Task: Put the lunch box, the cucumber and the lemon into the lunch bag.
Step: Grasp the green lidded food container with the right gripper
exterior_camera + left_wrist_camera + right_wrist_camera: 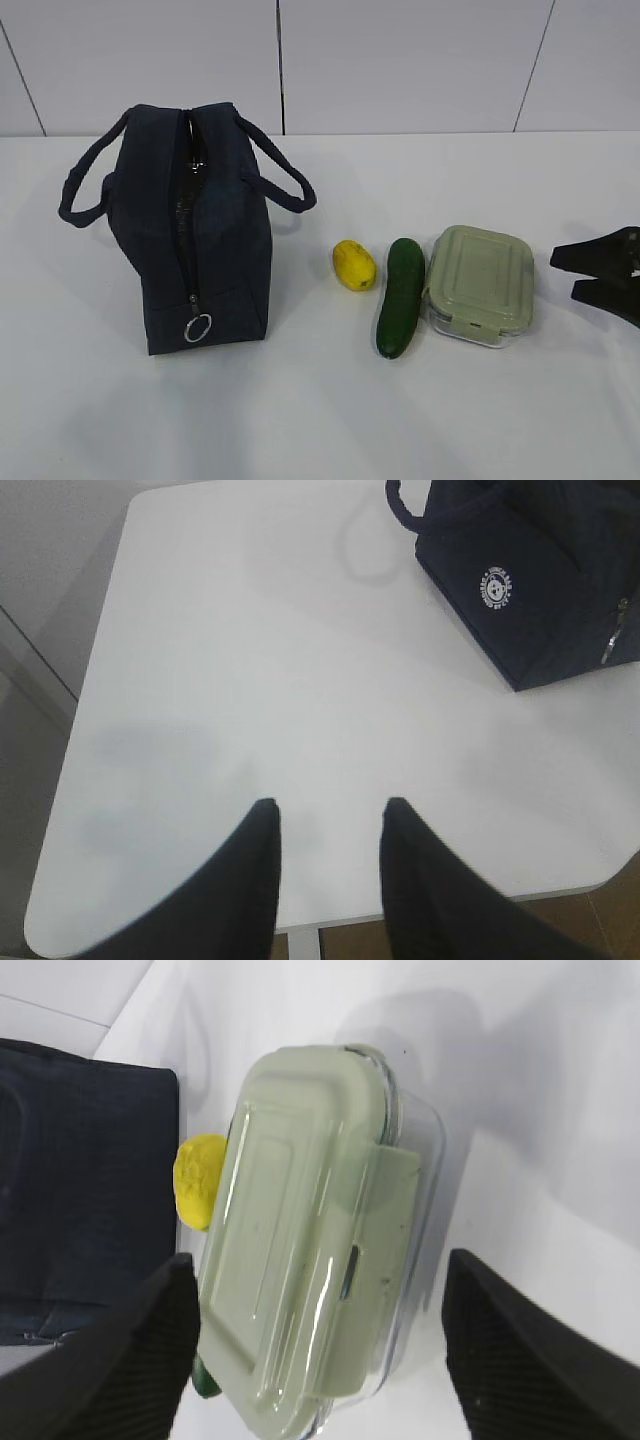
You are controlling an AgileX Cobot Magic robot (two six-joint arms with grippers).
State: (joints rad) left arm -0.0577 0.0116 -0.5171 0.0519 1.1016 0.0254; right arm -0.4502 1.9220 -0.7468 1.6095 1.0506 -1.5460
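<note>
The navy lunch bag (190,230) stands at the left of the white table with its top zipper open; its logo side shows in the left wrist view (530,570). The lemon (354,265), the cucumber (401,297) and the lunch box (482,283) with its sage-green lid lie in a row to the bag's right. My right gripper (572,275) is open just right of the lunch box; in its wrist view the fingers straddle the box (310,1250) without touching it, and the lemon (200,1180) peeks out behind. My left gripper (328,815) is open and empty over bare table, away from the bag.
The bag's two loop handles (285,170) stick out to either side. The table's left corner and front edge (60,930) lie close under my left gripper. A white panelled wall (400,60) stands behind the table.
</note>
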